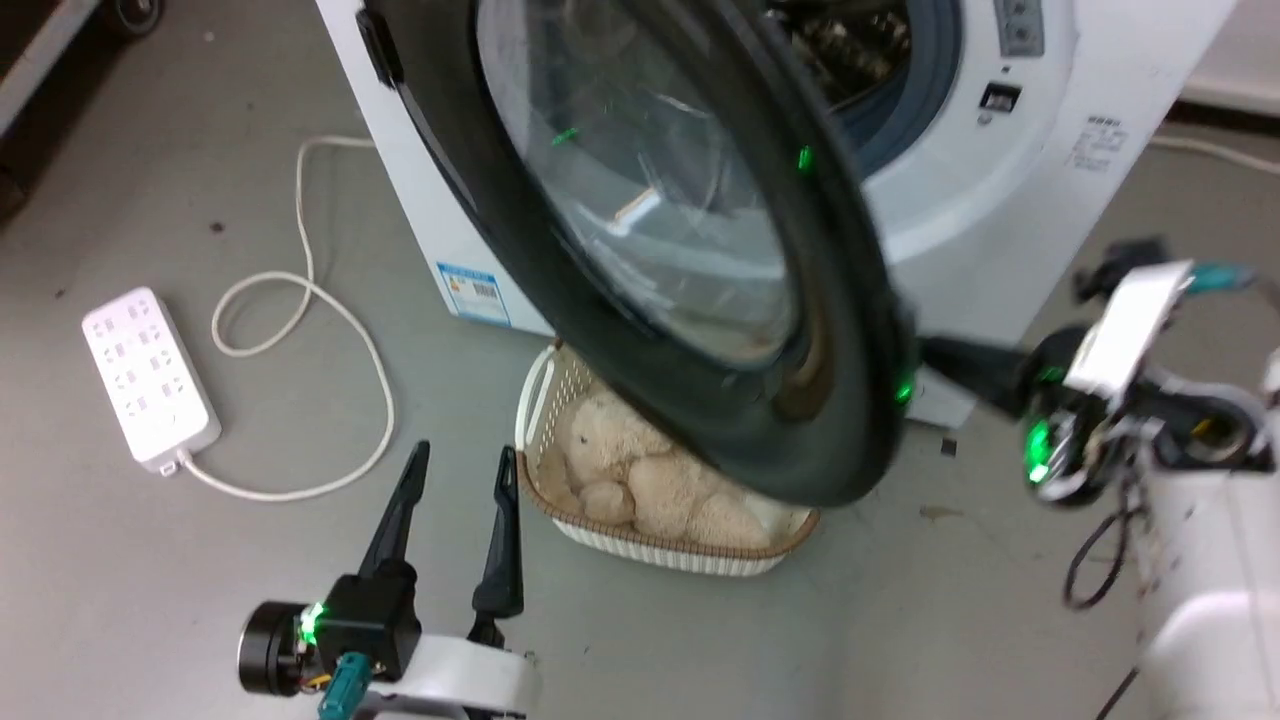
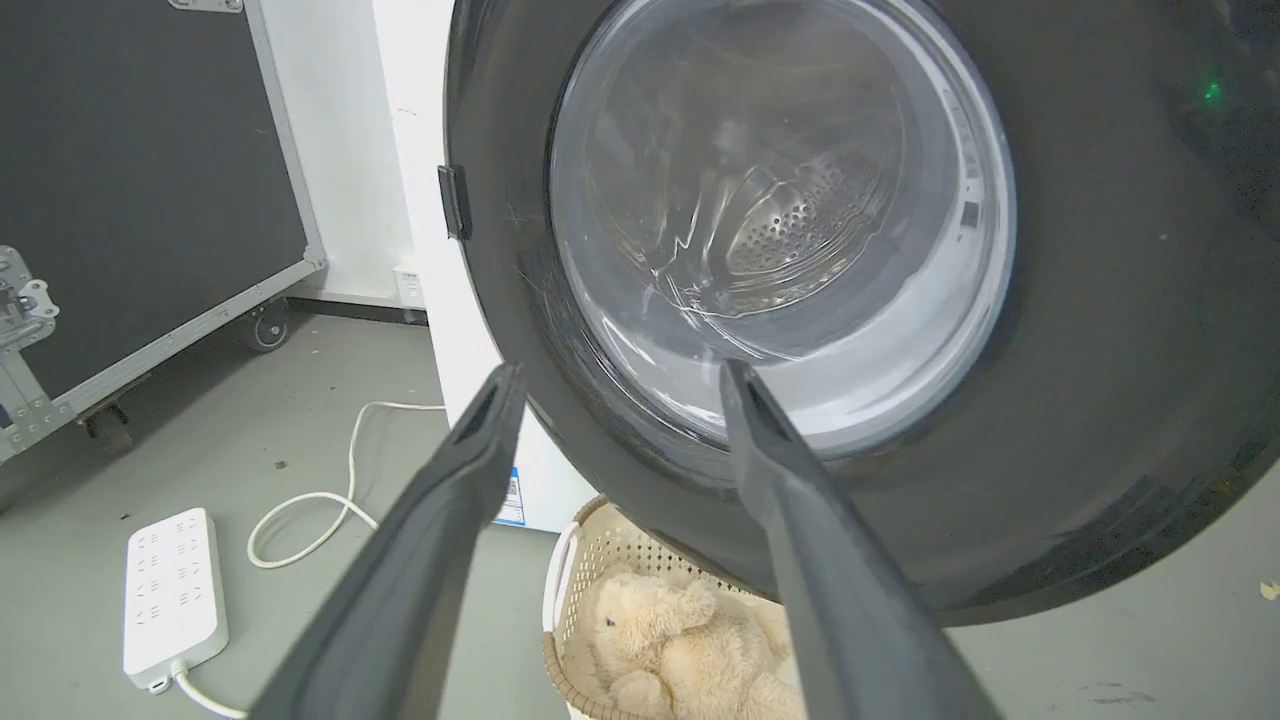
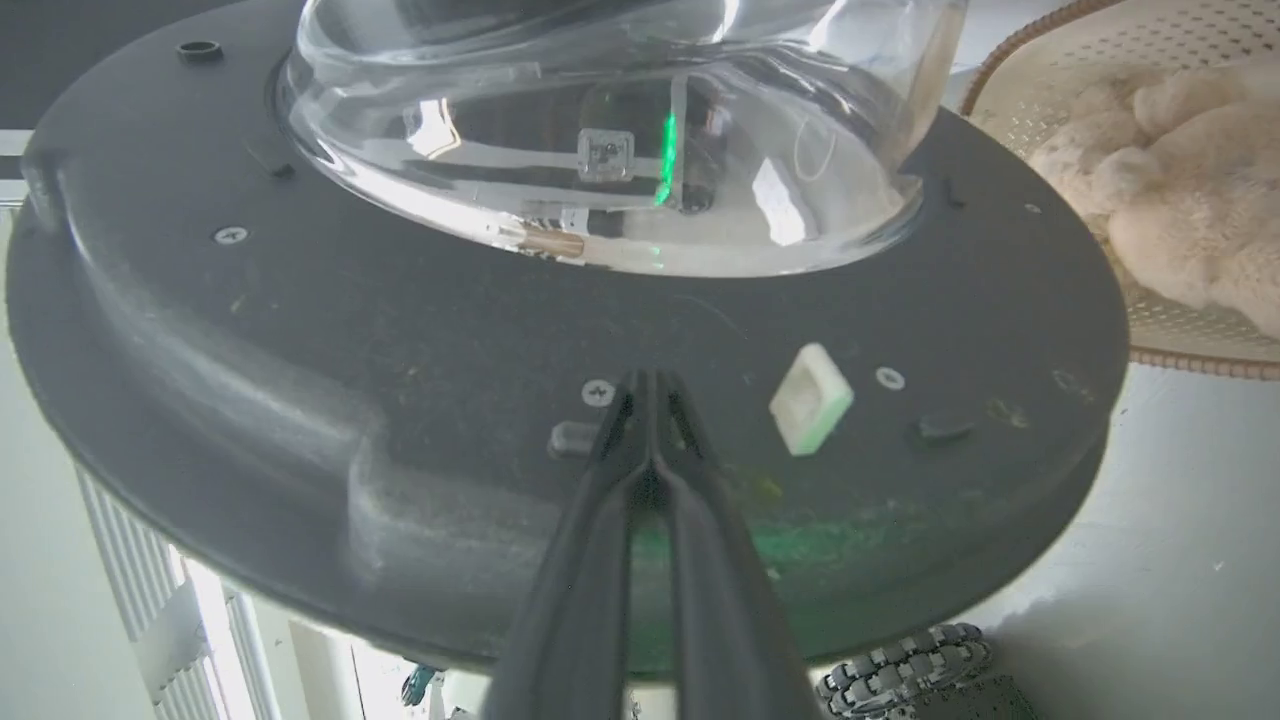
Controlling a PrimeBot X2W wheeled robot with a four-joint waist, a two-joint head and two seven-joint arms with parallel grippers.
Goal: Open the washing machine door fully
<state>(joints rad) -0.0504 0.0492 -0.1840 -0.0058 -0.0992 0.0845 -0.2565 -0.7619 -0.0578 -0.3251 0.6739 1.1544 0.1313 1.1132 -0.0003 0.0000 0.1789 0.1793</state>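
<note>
Black washing machine door (image 1: 650, 220) is standing part-open over a basket (image 1: 660, 555). We are holding our right end effector (image 3: 648, 378) pinched together, empty, against its inner face; our left end effector (image 1: 466, 450) is hovering wide apart, empty.

Left gripper (image 2: 622, 368), jaws spread wide, points at the washing machine door (image 2: 1100, 350); teddy bear (image 2: 670, 650) in basket (image 2: 590, 545) at lower centre.
</note>
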